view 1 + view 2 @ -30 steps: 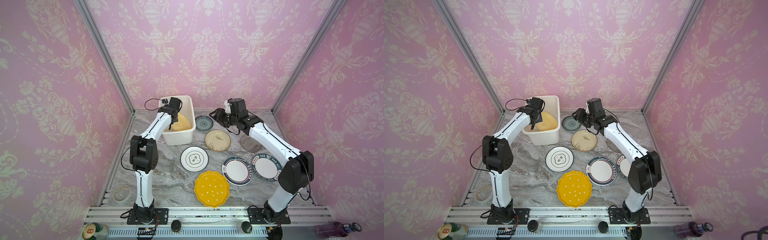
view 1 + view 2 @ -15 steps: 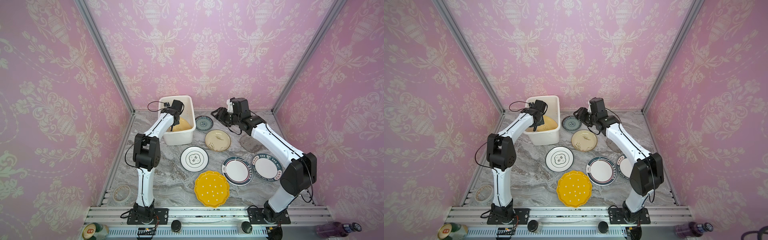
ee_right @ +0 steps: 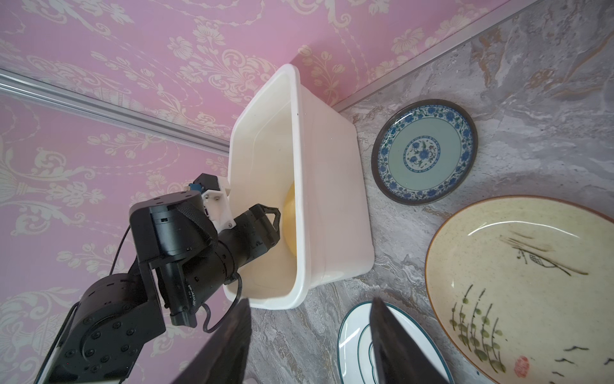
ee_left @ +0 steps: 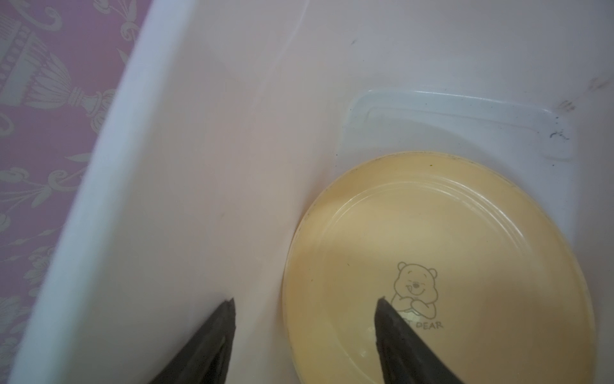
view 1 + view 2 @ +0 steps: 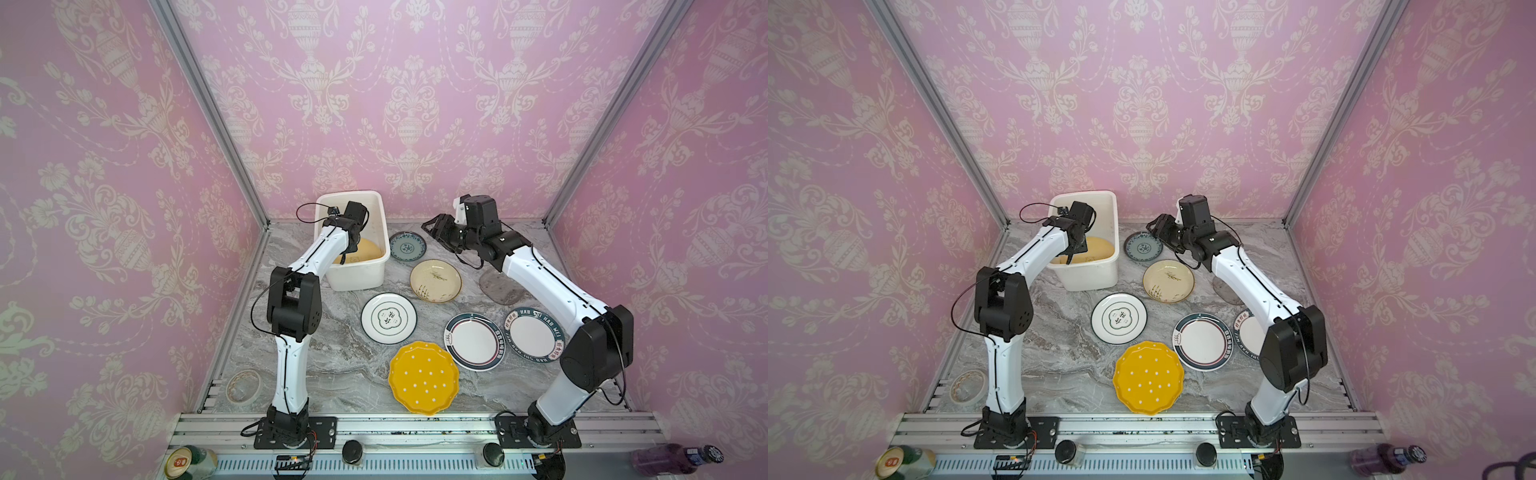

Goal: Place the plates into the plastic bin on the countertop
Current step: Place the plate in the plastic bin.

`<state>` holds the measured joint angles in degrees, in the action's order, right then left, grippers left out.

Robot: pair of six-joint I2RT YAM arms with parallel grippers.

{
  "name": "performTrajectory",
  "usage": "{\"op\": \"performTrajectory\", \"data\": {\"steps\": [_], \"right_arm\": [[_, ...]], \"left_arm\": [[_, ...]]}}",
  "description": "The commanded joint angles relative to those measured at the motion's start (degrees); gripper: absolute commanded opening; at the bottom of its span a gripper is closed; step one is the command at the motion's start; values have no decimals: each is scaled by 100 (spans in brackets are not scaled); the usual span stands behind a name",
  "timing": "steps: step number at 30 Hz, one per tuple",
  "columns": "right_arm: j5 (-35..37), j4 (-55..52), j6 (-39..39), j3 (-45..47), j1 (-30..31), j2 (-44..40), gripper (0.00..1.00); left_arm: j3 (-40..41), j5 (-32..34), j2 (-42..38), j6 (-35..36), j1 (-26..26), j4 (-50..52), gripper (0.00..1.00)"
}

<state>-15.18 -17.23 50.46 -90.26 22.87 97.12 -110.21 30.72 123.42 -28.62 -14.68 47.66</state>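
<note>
The white plastic bin (image 5: 357, 274) stands at the back left of the countertop (image 5: 332, 357). A pale yellow plate (image 4: 448, 249) with a bear print lies inside it. My left gripper (image 4: 305, 301) hangs open just above that plate's edge, holding nothing. My right gripper (image 5: 432, 228) is open and empty, raised above the small teal patterned plate (image 5: 407, 246). On the marble also lie a cream plate (image 5: 435, 281), a white plate with a green emblem (image 5: 388, 318), a yellow dotted plate (image 5: 424, 377), two white dark-rimmed plates (image 5: 475, 341) and a smoky glass plate (image 5: 503, 289).
A tape roll (image 5: 244, 386) lies at the front left by the wall. The aluminium rail (image 5: 415, 428) with both arm bases runs along the front, with a can (image 5: 183, 461) and a purple bottle (image 5: 673, 457) beyond it. Pink walls close in three sides.
My left gripper has opened and let go of the pale yellow plate, which has gone from tilted to lying lower in the bin. The right arm has barely moved.
</note>
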Motion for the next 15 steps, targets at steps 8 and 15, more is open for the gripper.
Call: {"op": "performTrajectory", "data": {"steps": [8, 15], "right_arm": [[-310, -750, -641, 40, -29, -443, 65], [-264, -1437, -939, 141, 37, -842, 67]], "left_arm": [[154, -35, -1139, 489, -27, -198, 85], [852, -443, -2160, 479, -27, -420, 86]]}}
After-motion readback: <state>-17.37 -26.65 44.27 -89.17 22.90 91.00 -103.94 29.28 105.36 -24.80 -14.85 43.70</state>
